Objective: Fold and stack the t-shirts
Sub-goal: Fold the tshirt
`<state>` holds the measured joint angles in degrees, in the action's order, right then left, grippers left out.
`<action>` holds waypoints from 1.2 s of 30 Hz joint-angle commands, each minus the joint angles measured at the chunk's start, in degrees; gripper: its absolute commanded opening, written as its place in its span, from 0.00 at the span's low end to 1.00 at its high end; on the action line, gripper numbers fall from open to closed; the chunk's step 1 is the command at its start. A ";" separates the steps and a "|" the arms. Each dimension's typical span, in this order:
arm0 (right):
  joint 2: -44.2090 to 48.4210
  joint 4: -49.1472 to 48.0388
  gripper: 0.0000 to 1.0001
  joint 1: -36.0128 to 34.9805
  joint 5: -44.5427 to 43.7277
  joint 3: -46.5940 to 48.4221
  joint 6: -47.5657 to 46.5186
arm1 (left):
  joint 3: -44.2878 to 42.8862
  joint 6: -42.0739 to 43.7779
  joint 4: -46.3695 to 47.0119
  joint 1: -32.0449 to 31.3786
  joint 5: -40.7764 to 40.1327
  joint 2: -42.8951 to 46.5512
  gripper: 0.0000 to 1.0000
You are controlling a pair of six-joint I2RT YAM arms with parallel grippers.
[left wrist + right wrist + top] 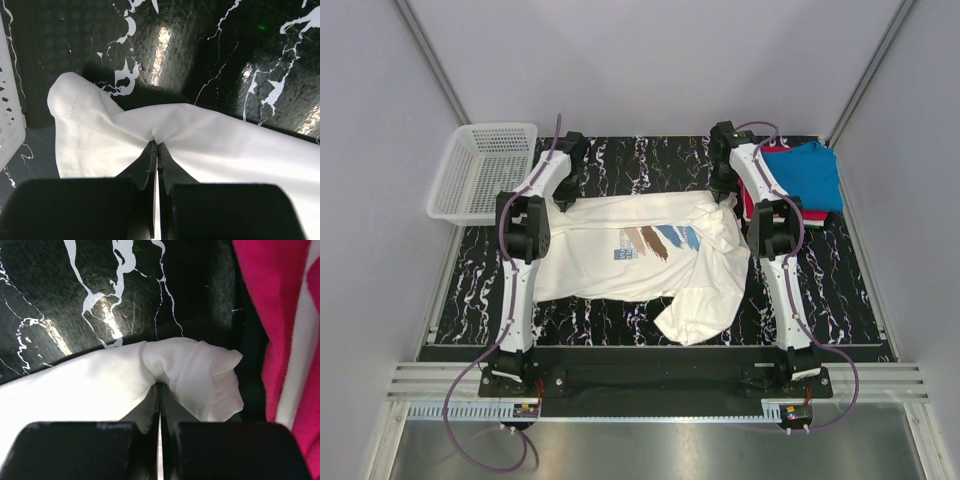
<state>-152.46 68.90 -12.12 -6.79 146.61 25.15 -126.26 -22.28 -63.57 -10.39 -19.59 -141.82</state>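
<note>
Both arms are stretched forward over the white t-shirt [610, 275]. The left arm [517, 290] is laid along its left edge and the right arm [788, 290] along its right edge. Elbows are raised at mid-shirt and wrists are pitched down at its far edge. The left gripper [156, 145] is clamped on the far left corner, jaws closed on a pinch of cloth. The right gripper [160, 386] is clamped likewise on the far right corner.

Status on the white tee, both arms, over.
Left tool shut on white t-shirt, far left edge. Right tool shut on its far right edge. Shirt flat, print up, near right corner rumpled. Blue t-shirt atop pink t-shirt close beside right tool.
</note>
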 commanded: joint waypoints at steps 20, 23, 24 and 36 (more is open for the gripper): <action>8.12 -4.90 0.24 1.31 -0.60 1.85 -4.32 | 2.32 1.01 3.18 1.17 2.72 9.09 0.46; 11.56 -5.36 0.24 1.22 -0.51 2.89 -4.58 | 3.03 1.19 4.16 1.25 3.24 13.23 0.51; 12.36 -5.10 0.24 1.31 -0.60 3.51 -4.49 | 3.21 1.28 4.16 1.25 3.51 14.19 0.51; 35.55 -2.97 0.24 -0.98 0.64 -24.02 -5.81 | 23.85 1.54 4.68 -0.50 7.29 35.44 0.51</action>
<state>-126.30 66.17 -11.60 -5.93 136.53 20.69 -109.30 -21.23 -59.81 -9.54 -14.72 -113.56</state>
